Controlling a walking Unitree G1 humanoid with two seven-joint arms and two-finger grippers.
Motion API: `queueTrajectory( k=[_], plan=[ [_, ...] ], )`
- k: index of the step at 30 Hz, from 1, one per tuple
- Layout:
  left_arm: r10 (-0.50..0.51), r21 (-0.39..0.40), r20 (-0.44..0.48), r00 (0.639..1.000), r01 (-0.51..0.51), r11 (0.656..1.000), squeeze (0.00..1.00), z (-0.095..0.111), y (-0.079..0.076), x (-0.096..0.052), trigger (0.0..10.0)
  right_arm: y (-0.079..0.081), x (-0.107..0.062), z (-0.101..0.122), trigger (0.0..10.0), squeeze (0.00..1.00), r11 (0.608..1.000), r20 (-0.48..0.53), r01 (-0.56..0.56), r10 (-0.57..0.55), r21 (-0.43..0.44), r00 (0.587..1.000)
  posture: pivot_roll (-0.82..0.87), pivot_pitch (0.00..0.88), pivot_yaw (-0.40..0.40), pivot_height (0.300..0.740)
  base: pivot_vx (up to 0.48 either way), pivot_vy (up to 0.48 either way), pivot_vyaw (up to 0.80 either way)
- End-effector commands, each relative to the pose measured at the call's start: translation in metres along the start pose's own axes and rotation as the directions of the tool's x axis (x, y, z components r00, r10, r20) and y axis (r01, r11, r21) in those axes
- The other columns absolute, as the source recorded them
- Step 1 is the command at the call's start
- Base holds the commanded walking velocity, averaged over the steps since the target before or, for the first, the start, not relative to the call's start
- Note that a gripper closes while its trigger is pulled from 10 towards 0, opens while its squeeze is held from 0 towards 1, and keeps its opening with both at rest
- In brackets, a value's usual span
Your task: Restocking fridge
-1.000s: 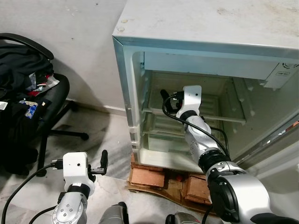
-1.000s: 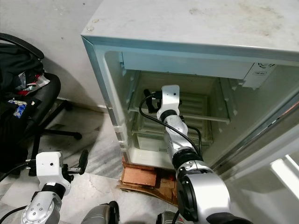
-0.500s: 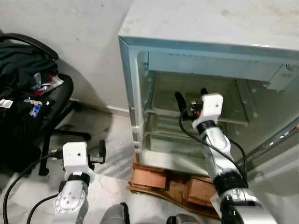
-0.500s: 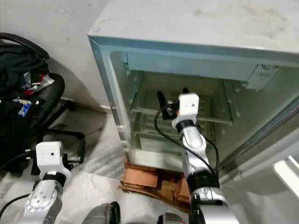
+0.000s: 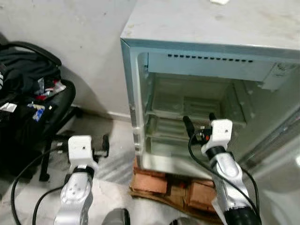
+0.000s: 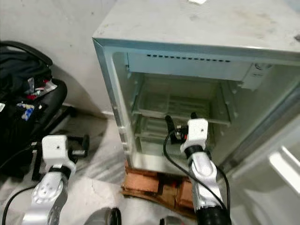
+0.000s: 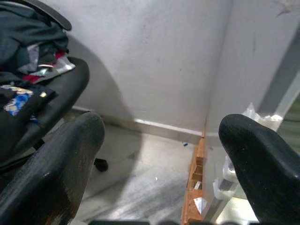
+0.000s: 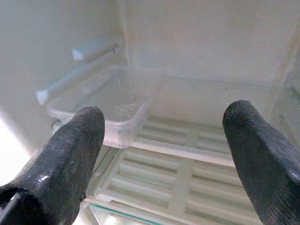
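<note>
Open fridge (image 5: 140, 89) w/ shelves looking bare but for a clear plastic container, right gripper (image 5: 199, 123) at its 6 o'clock spread wide, empty; left gripper (image 7: 161, 154) likewise; restocking seemingly barely begun.

No readable text, label, brand or number is showing anywhere. The panel at the fridge's (image 5: 206, 33) upper right corner and the printed packets on the office chair (image 5: 56, 101) are appearing too small and blurred to read.

a bare room in a home: a small open fridge (image 5: 211, 89) on bricks (image 5: 150, 180) fills the centre, a clothes-heaped office chair (image 5: 33, 108) sits at left, against a plain wall (image 5: 75, 42).
</note>
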State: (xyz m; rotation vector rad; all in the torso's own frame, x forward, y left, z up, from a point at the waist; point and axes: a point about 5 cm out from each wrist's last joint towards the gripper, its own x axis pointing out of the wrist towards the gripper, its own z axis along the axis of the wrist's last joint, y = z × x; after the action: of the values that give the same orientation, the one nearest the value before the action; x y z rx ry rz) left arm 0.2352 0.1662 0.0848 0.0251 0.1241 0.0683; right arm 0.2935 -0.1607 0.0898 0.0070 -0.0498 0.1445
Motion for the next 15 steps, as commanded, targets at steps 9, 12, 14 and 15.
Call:
queueTrajectory(
  k=[9,12,14,15],
  plan=[
    [0.002,0.016,-0.021,1.0,-0.001,1.0,0.0,-0.006,0.005,0.0,10.0,-0.005,-0.011,-0.002,10.0,0.0,1.0,-0.059,0.025,-0.025,0.002,0.998,0.03,0.081,0.04,0.74,-0.136,0.0,0.0],
    [-0.008,0.015,-0.024,1.0,0.008,1.0,0.0,-0.007,0.004,-0.001,10.0,-0.004,-0.013,-0.004,10.0,0.0,1.0,-0.07,0.024,-0.024,0.002,0.997,0.03,0.088,0.044,0.74,-0.24,0.0,0.0],
    [-0.011,0.014,-0.026,1.0,0.011,1.0,0.0,-0.007,0.003,-0.001,10.0,-0.003,-0.015,-0.005,10.0,0.0,1.0,-0.078,0.022,-0.022,0.002,0.997,0.02,0.091,0.057,0.74,0.0,0.0,0.0],
    [-0.011,0.014,-0.026,1.0,0.011,1.0,0.0,-0.007,0.003,-0.001,10.0,-0.003,-0.015,-0.005,10.0,0.0,1.0,-0.079,0.022,-0.022,0.001,0.997,0.02,0.091,0.057,0.74,0.0,0.0,0.0]
  ],
)
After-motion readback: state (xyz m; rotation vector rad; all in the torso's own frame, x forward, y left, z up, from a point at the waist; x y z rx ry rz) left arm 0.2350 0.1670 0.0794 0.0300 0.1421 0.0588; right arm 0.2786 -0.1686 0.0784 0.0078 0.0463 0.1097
